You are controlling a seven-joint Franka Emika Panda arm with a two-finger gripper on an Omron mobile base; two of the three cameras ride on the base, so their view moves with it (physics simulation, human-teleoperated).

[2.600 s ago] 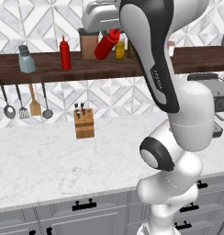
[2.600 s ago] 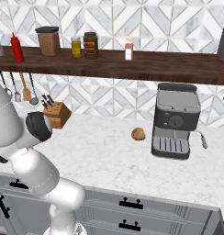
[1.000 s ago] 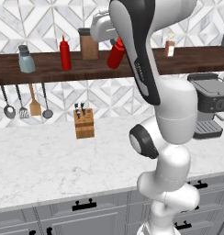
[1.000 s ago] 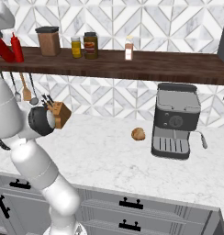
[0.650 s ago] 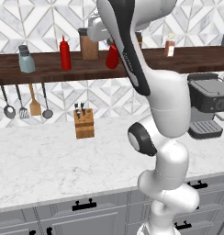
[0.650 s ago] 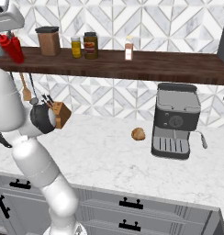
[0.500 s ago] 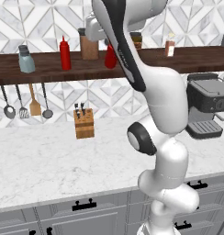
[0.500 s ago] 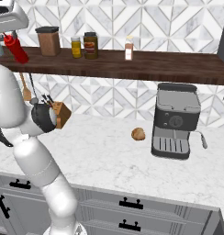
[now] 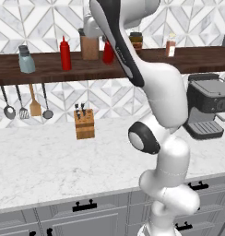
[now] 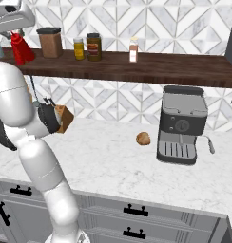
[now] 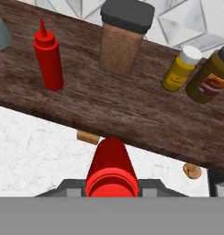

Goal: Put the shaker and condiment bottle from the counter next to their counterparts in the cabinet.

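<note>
**Red bottle up at the shelf, placement still to come**

You are in the placing step for the condiment bottle (image 11: 110, 172). The hand (image 11: 111, 183) is clenched on it, with the red body rising between the two dark fingertips in the hand view, and from the left base view you can see the bottle (image 9: 108, 51) held up at the level of the cabinet (image 9: 54, 70), in front of the brown lidded canister (image 9: 89, 44).

Its counterpart, the matching red bottle (image 11: 47, 55), stands upright on the board off to the left of where you hold yours, with bare wood between them. The matching shaker (image 9: 26, 59) sits further left again, near the end of the shelf.

Your next move, as I judge it, is to carry the bottle leftward along the board, bring it in beside the standing one, set it down upright and only then let go. Keep clear of the canister and of the yellow jar (image 11: 181, 68) (both stand close behind your present line). Mind the nozzle of the standing bottle as you come alongside; a nudge could topple it.
</note>
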